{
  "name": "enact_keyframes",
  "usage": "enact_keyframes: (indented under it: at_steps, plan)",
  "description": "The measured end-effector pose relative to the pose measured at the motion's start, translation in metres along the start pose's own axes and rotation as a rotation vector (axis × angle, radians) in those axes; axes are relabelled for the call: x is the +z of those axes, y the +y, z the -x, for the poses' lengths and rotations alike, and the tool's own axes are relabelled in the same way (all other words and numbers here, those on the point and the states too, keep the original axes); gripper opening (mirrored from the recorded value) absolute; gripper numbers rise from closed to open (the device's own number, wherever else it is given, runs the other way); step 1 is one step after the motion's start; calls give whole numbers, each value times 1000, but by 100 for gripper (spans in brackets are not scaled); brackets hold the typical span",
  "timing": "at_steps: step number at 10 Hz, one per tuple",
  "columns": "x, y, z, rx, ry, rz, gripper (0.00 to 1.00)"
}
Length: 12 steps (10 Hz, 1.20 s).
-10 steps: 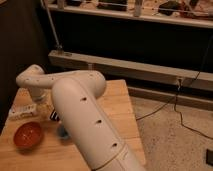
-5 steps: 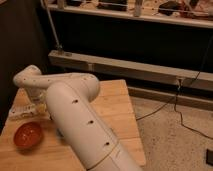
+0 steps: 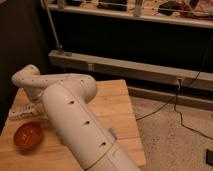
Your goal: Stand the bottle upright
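Note:
The bottle (image 3: 21, 113) is whitish with a pale label. It lies on its side at the left edge of the wooden table (image 3: 112, 107), just behind the red bowl (image 3: 27, 135). My white arm (image 3: 70, 117) reaches from the lower right across the table. It bends at its wrist link (image 3: 27, 80) above the bottle's right end. My gripper is hidden under that wrist link and the forearm, close to the bottle. Whether it touches the bottle cannot be seen.
The table's right edge drops to a speckled floor (image 3: 170, 135) with black cables. A metal rail and dark shelving (image 3: 125, 65) run behind the table. A dark wall stands at the left.
My arm has moved only a little over the table. It now covers the small dark object that showed beside the bowl. The bottle still lies flat in about the same place.

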Motion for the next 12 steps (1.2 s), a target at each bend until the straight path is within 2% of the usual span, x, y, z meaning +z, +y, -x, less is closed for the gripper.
enact_keyframes:
  at_steps: [1, 2, 3, 6, 8, 12]
  plan:
    - [-2, -1, -2, -4, 7, 0, 43]
    - [-3, 0, -3, -5, 12, 2, 32]
    - [-2, 2, -4, -5, 11, 9, 29]
    - [6, 9, -4, -12, 9, 39, 28]
    - [6, 9, -4, -12, 10, 43, 28]
    - [-9, 0, -11, -5, 23, 18, 28]
